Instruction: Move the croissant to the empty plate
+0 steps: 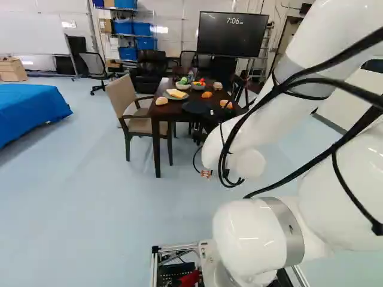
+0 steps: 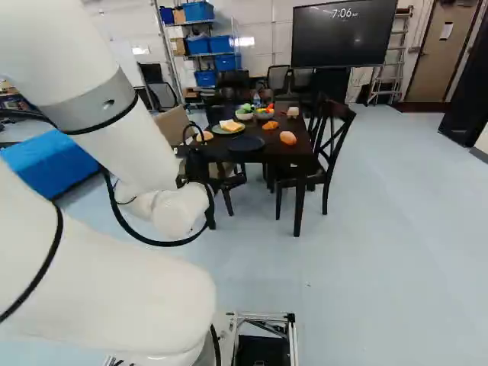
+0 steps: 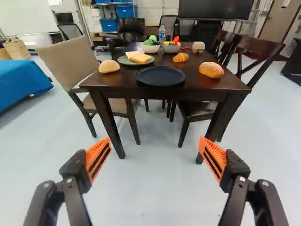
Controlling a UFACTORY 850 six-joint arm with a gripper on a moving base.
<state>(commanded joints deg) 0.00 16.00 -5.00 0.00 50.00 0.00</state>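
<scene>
Plate: black and empty, it is sitting near the edge of the table [image 3: 106, 84] that is facing the arm [image 2: 84, 278].
Croissant: it is lying on the table beyond the plate [image 3: 161, 76] and to its right in the right base view, apart from it; nothing is gripping it.
Fingers: the gripper [image 2: 194, 165] is standing wide open, its orange pads [image 3: 98, 159] well apart and holding nothing; in the wrist view the plate is showing ahead, past the gap between them.
Loaf: it is resting right of the plate [image 2: 245, 143] in the right base view, nearer the arm than the croissant [image 3: 180, 57] is.
Bun: it is resting left of the plate in that view, beside the green plate.
Green plate: it is lying beyond and left of the plate, carrying yellow and pale slices [image 3: 139, 57].
Bowls: two [image 3: 150, 49] [image 3: 171, 48] are standing beyond the plate, one beside the other, holding green, red and yellow things.
Bottle: it is standing upright behind the bowls, beyond the plate.
Chairs: a beige one [image 3: 70, 60] is standing left of the plate, dark ones [image 2: 335, 145] right of it.
</scene>
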